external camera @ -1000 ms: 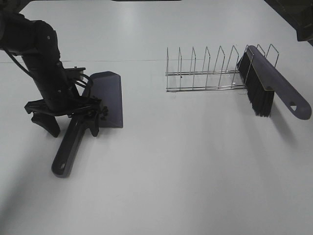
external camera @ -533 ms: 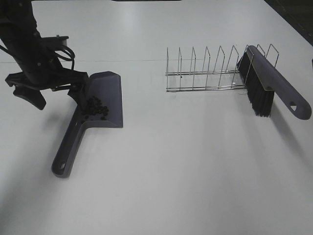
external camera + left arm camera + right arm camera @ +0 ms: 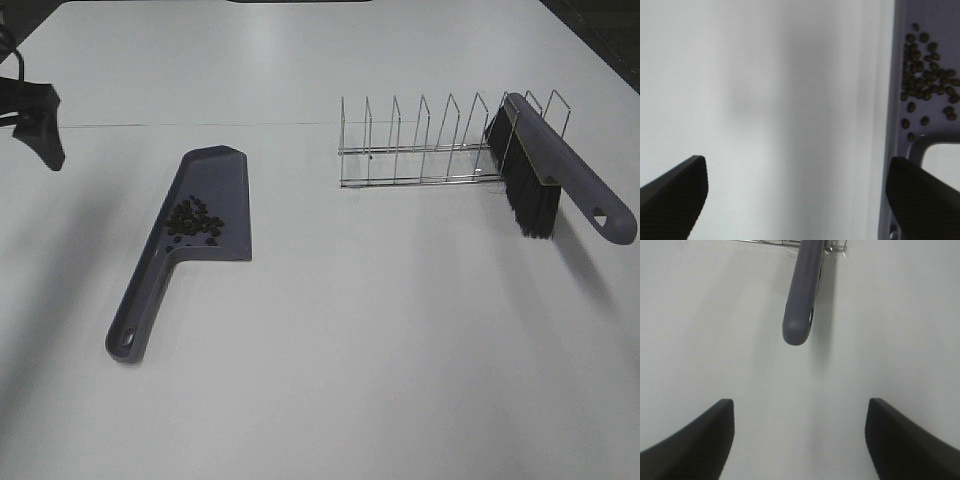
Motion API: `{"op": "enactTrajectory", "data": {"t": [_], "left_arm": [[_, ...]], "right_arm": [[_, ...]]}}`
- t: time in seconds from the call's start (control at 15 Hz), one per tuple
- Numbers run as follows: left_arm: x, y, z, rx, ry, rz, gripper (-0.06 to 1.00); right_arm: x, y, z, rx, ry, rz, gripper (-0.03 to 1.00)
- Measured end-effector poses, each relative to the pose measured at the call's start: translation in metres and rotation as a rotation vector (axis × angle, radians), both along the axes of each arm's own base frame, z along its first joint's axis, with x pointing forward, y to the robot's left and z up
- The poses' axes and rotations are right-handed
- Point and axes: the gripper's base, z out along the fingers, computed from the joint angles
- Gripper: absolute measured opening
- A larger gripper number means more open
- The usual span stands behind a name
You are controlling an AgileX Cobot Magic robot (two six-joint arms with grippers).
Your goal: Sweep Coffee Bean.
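Note:
The purple-grey dustpan [image 3: 212, 195] lies flat on the white table at the left, with its handle [image 3: 137, 318] towards the front. The coffee beans [image 3: 194, 221] sit in a small dark cluster inside the pan near the handle end. They also show in the left wrist view [image 3: 926, 82], on the dustpan [image 3: 940, 25]. My left gripper [image 3: 797, 195] is open and empty, high and to the left of the pan. Only one of its fingers [image 3: 44, 125] shows at the exterior view's left edge. My right gripper [image 3: 800, 440] is open and empty, short of the brush handle [image 3: 802, 295].
The brush [image 3: 565, 180] leans on the right end of a wire rack [image 3: 420, 145] at the back right, with its black bristles [image 3: 527, 195] pointing down to the table. A thin line crosses the table [image 3: 380, 340] behind the dustpan.
My left arm has lifted off the dustpan handle and pulled back up and to the left, nearly out of the exterior view. The dustpan with the beans stays on the table.

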Motion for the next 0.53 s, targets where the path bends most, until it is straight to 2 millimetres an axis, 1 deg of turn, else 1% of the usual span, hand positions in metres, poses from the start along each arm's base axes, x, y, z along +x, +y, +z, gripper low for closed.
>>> {"op": "enactTrajectory", "data": {"t": [0.13, 0.2, 0.27, 0.4, 0.53], "left_arm": [[-0.002, 0.022, 0.0, 0.003, 0.024, 0.041, 0.88], [-0.007, 0.033, -0.001, 0.006, 0.069, 0.051, 0.88], [-0.011, 0.036, 0.001, 0.008, 0.082, 0.05, 0.88], [-0.022, 0.036, 0.014, 0.012, 0.053, 0.045, 0.88], [-0.035, 0.035, 0.024, 0.014, 0.028, 0.047, 0.88]], "right_arm": [[-0.014, 0.0, -0.009, 0.016, 0.004, -0.003, 0.64], [-0.024, 0.0, -0.016, 0.018, 0.02, -0.005, 0.64], [-0.03, -0.001, -0.018, 0.018, 0.039, -0.007, 0.64], [-0.041, -0.002, -0.019, 0.017, 0.069, -0.011, 0.64], [-0.048, -0.002, -0.018, 0.022, 0.062, -0.012, 0.64]]}}
